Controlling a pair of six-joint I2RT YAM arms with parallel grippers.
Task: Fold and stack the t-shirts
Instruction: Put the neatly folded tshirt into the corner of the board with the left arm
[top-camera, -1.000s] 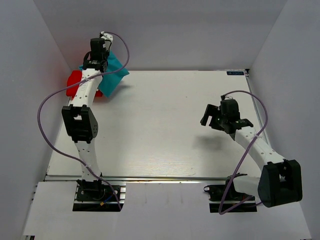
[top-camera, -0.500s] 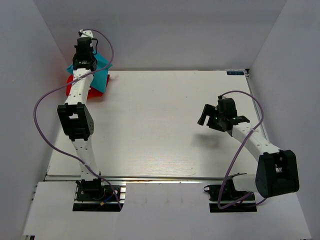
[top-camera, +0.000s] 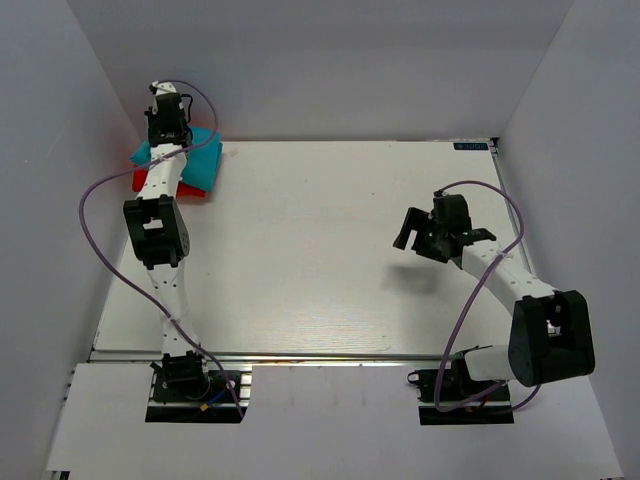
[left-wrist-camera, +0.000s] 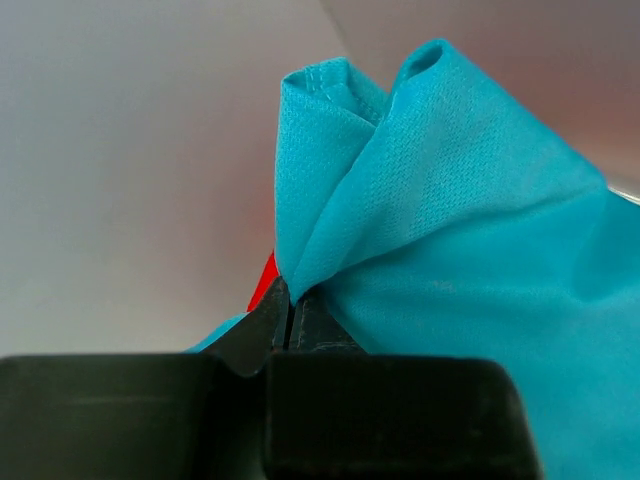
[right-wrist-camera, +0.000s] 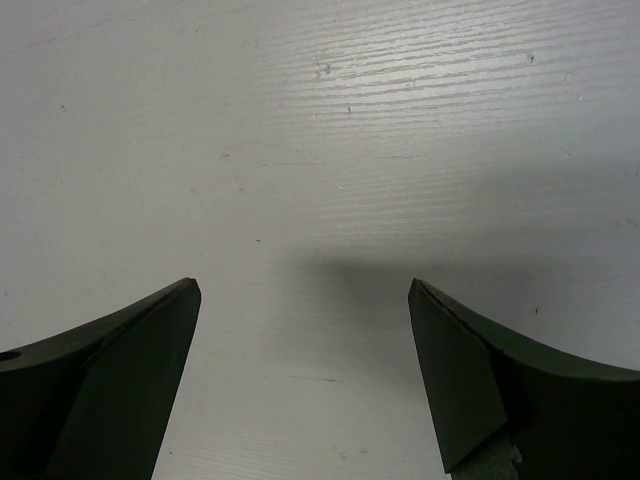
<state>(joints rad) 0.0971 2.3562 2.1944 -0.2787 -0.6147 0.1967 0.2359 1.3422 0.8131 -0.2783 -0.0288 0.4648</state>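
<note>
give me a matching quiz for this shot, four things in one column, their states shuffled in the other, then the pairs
Column one
1. teal t-shirt
2. red t-shirt
3. left end effector
4. right end effector

Column two
A. open, holding nothing, above the table
B. only its edges show, under the other shirt
C. shut on cloth at the far left corner
D. on top of the pile, one fold pinched

Pairs: 1-D, 2-B, 3-C, 4-A

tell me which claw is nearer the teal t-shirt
Left. The left claw is shut on the teal t-shirt; the right claw hangs open above the table, far off on the right.
</note>
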